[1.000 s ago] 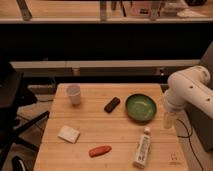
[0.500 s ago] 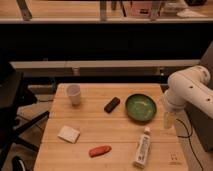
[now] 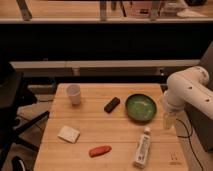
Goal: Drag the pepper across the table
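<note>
1. The pepper (image 3: 100, 150) lies untouched near the front edge of the tabletop (image 3: 92, 120), left of centre
2. The tool (image 3: 168, 124) hangs at the right edge beside a green bowl (image 3: 141, 107), well apart from the pepper. It grips nothing I can see, and I cannot tell how open it is
3. By my reading the reach has not begun: next it must travel left and nearer, then descend onto the pepper

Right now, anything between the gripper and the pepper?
Yes: the white tube lies on the table between the gripper, at the right edge, and the pepper near the front edge.

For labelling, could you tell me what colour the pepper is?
Red-orange pepper, clearest in camera view; end effector hangs beside the green bowl.
</note>
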